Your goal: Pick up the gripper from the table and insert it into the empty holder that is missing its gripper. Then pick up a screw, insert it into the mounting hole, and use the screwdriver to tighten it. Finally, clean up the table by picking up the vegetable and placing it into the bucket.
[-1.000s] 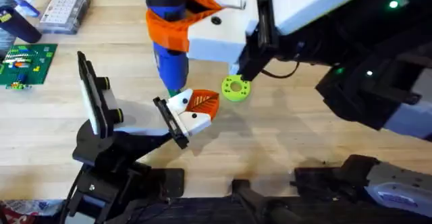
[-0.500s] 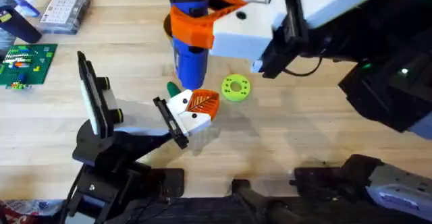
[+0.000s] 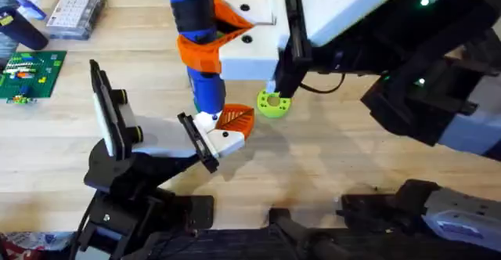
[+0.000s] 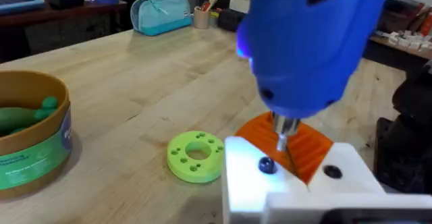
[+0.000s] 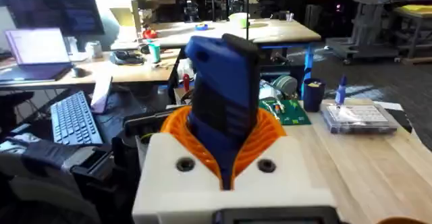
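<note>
We see a light wood-plank desk (image 3: 337, 146) with a light-blue pouch at its far end. Behind it, a lab room: more wooden benches (image 5: 223, 32) with clutter, a keyboard (image 5: 73, 119) and lit monitor (image 5: 40, 48) to one side, dark carpeted floor (image 5: 378, 72).

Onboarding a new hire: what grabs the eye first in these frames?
The bright blue screwdriver, gripped upright in the right gripper, tip down on the white gripper with its orange pad at table centre. Just right of it lies a lime-green disc.
</note>
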